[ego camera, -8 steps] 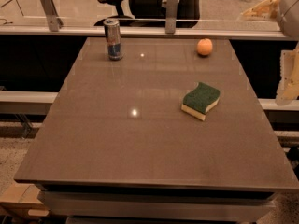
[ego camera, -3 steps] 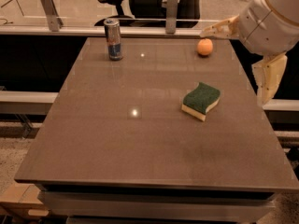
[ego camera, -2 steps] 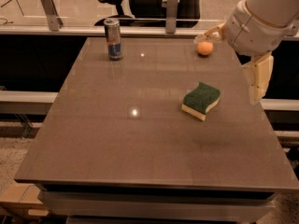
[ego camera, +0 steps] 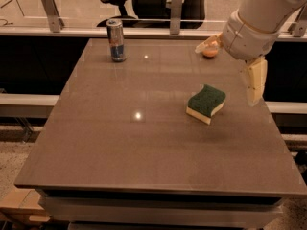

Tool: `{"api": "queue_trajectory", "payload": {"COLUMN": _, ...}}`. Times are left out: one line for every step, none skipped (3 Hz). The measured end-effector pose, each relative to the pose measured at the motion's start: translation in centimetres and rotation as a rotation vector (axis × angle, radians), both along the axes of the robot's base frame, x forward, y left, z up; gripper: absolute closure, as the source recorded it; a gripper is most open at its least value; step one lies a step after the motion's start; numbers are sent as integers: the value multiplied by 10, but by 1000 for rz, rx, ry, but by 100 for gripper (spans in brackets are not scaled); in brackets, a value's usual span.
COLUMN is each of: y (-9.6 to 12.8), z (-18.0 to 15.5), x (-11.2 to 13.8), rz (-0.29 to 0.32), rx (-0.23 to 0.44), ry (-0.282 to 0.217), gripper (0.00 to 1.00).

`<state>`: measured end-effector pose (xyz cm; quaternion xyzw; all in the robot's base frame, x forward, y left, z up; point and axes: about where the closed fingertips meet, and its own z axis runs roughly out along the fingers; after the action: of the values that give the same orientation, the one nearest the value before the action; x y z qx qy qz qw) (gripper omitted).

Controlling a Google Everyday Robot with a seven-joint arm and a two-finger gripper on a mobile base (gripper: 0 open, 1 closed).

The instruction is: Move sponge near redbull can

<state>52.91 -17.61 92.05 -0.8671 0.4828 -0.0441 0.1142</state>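
Observation:
The sponge (ego camera: 206,103), dark green on top with a pale yellow base, lies on the right half of the brown table (ego camera: 120,147). The redbull can (ego camera: 115,40) stands upright near the table's far left corner. My gripper (ego camera: 226,74) hangs above the table's right side, to the right of and above the sponge. It is open and empty: one cream finger (ego camera: 254,83) points down past the table's right edge, the other (ego camera: 206,45) points left near the far edge. The gripper is not touching the sponge.
A small orange fruit (ego camera: 210,52) sits near the far edge, partly hidden behind my upper finger. A rail with metal posts (ego camera: 176,6) and an office chair (ego camera: 120,4) stand behind the table. The table's right edge runs just under my lower finger.
My arm has swung in from the right, leftward and lower, over the table's right side toward the sponge. The sponge, can and fruit have not moved.

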Motion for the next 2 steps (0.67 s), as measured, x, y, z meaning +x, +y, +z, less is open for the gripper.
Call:
{"api": "queue_trajectory", "payload": {"y": 6, "z": -18, "x": 6, "rz": 13, "rx": 13, "ry": 33, "gripper": 0}}
{"api": "queue_trajectory", "payload": {"y": 16, "z": -34, "x": 10, "rz": 35, "rx": 15, "ry": 59, "gripper": 0}}
